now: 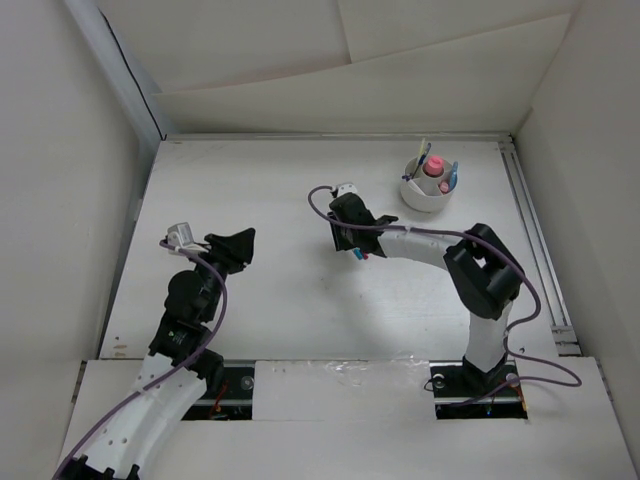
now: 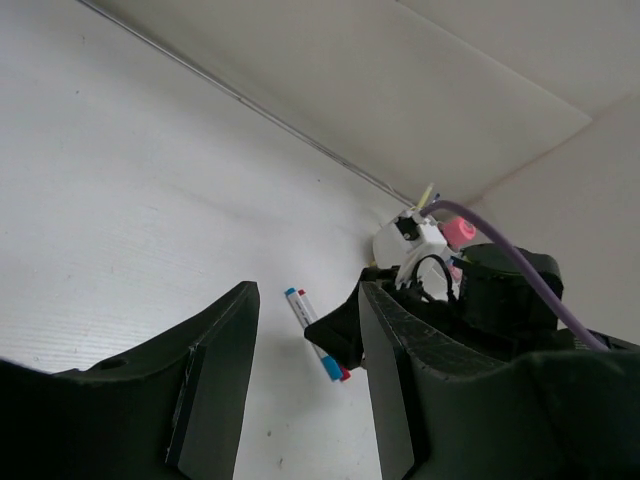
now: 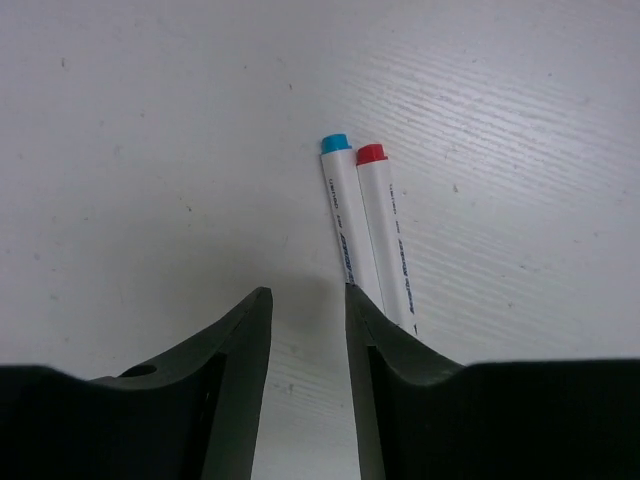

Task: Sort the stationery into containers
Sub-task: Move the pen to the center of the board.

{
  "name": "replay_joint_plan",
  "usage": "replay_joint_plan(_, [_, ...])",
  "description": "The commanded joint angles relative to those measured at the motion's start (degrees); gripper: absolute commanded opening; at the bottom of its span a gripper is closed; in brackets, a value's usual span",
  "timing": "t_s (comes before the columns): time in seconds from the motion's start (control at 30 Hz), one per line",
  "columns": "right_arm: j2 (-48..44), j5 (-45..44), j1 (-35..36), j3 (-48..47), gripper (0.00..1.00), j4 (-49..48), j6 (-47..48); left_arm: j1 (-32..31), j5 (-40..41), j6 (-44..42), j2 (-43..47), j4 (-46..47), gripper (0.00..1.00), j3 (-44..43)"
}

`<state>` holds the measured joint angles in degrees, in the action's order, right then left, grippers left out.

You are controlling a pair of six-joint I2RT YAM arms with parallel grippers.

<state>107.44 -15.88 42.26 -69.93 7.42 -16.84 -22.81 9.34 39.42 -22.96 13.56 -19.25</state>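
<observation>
A: Where are the pens?
B: Two lie on the counter (image 3: 140, 130), side by side and touching: blue-capped pen (image 3: 343, 220) and red-capped pen (image 3: 385, 235). They're in the centre of the right wrist view, short end plugs toward the top of the frame, lower ends hidden behind the finger at right of frame. The white tub (image 1: 421, 200) is at the upper right of the top view, well apart, with several items standing in it.
A: Pincer state?
B: The right pincer (image 3: 306, 295) has its fingers apart with only bare counter between them. It sits just left of both pens, so closing here would grab air. The left pincer (image 2: 305, 290) is also apart and empty, at the lower left of the top view.
A: Handling?
B: My read: light, stiff, smooth plastic barrels. They're round, so they'll roll, and they could squirt out of a skewed pinch. With the pair touching there's no room for a finger between them. I'd take the blue one mid-barrel, fingers across the long axis, or pinch both together. Stay off the caps, they may pull loose.
A: Fragile?
B: Doubt it. A moderate squeeze should do.
</observation>
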Motion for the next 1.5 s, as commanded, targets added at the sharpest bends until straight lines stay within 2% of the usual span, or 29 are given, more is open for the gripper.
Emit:
replay_joint_plan(0.0, [1.6, 1.8, 0.1, -5.3, 0.41, 3.4, -2.0, -0.2, -0.7, -0.8, -0.8, 3.1, 0.41, 0.0])
replay_joint_plan(0.13, [3.0, 1.8, -0.5, -6.0, 0.34, 4.0, -2.6, -0.2, -0.7, -0.8, -1.3, 3.1, 0.41, 0.0])
replay_joint_plan(0.43, [4.6, -0.3, -1.1, -9.0, 0.26, 4.7, -2.6, -0.2, -0.7, -0.8, -1.8, 3.7, 0.41, 0.0])
replay_joint_plan(1.1, [10.4, 0.8, -3.9, -13.7, 0.25, 7.6, -3.1, -0.2, -0.2, -0.8, -0.8, 3.1, 0.41, 0.0])
replay_joint_plan(1.27, [10.4, 2.0, -3.3, -13.2, 0.21, 7.6, -4.2, -0.2, -0.2, -0.8, -0.8, 3.1, 0.41, 0.0])
replay_joint_plan(1.3, [10.4, 2.0, -3.3, -12.5, 0.15, 7.6, -4.2, -0.2, -0.2, -0.8, -0.8, 3.1, 0.41, 0.0])
replay_joint_plan(1.37, [10.4, 3.0, -2.7, -12.5, 0.09, 7.6, -4.7, -0.2, -0.2, -0.8, -0.8, 3.1, 0.41, 0.0])
replay_joint_plan(1.47, [9.2, 3.6, -1.6, -12.0, 0.07, 8.1, -5.2, -0.2, -0.2, -0.8, -0.8, 3.1, 0.41, 0.0])
